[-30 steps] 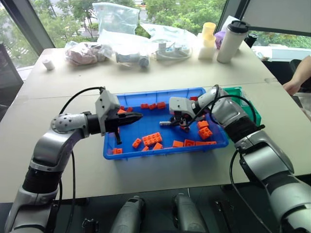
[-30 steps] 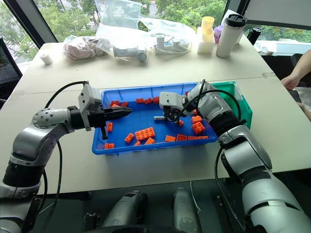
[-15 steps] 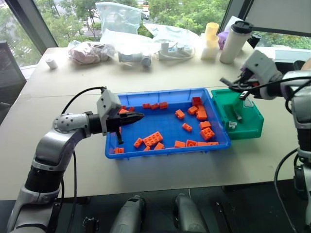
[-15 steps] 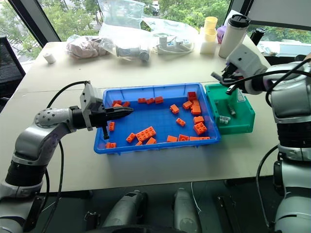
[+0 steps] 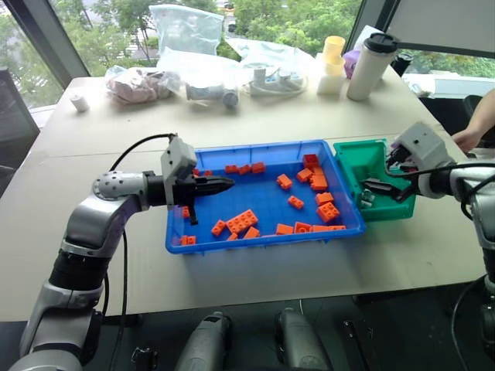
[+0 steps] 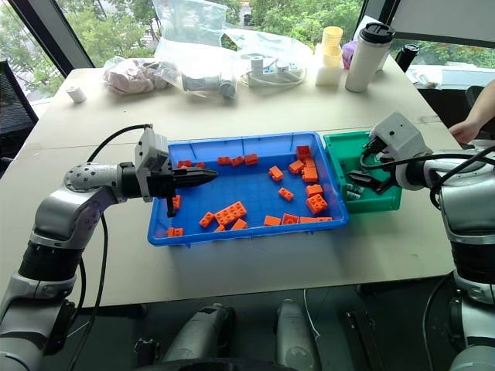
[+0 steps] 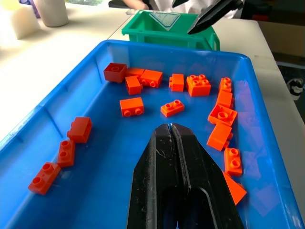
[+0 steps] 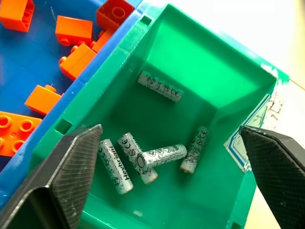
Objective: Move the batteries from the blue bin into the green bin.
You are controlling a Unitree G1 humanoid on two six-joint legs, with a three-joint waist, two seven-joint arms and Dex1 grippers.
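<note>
Blue bin [image 5: 263, 239] on the bench holds only orange bricks [image 5: 244, 221] as far as I can see — no batteries left in it. Green bin [image 8: 200, 67] has five batteries [image 8: 162, 156] on its floor. Right pincer [image 8: 176, 167] spread wide above them, empty; left pincer [image 7: 170, 128] pressed together over the blue bin. Looks essentially done.

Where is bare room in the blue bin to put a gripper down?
The blue bin has bare floor in its middle, between the left gripper and the bricks along the wall by the green bin. The near wall and that right end are crowded.
</note>
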